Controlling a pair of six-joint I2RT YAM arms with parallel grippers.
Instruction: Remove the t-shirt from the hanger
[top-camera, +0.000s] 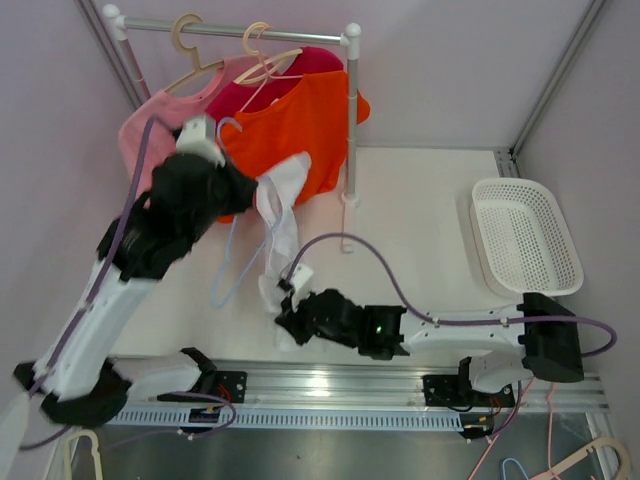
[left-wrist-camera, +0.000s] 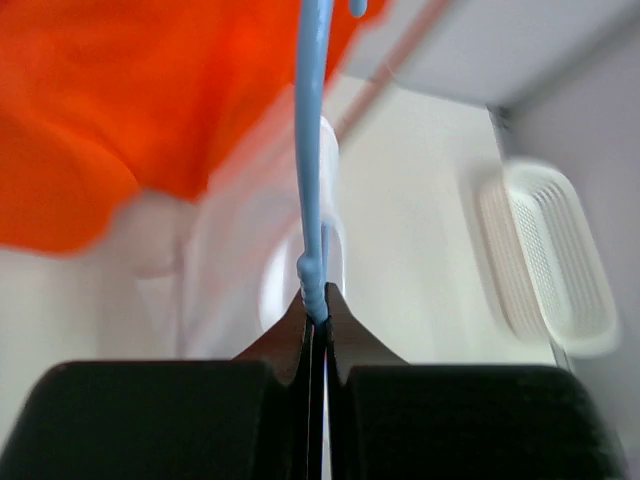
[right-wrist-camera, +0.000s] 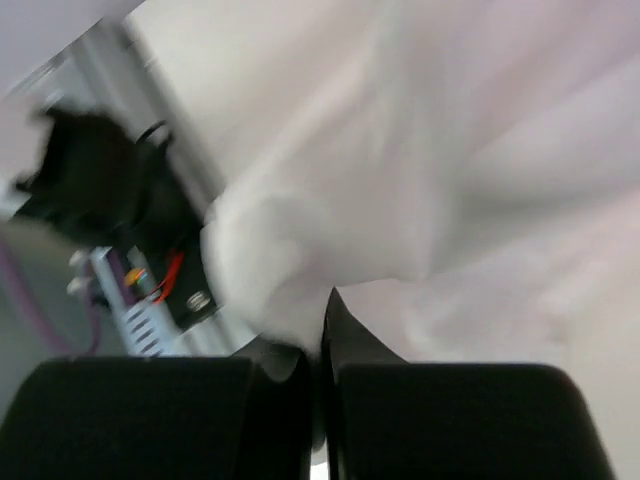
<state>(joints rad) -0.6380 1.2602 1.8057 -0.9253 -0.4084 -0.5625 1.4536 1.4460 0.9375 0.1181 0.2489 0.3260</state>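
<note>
Two hands are closed: our left hand (left-wrist-camera: 316, 318) pinches the blue hanger (left-wrist-camera: 310, 140) in front of the rack (top-camera: 351, 120), and our right hand (right-wrist-camera: 322, 318) clamps the white t-shirt (top-camera: 281, 212), which drapes just before the rack.

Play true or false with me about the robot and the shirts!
1. The left tool is shut on the blue hanger. True.
2. The right tool is open and holds nothing. False: it is pinched shut on the white t-shirt.
3. The white basket sits on the left side of the table. False: it is on the right side.
4. An orange shirt hangs on the rack. True.
</note>
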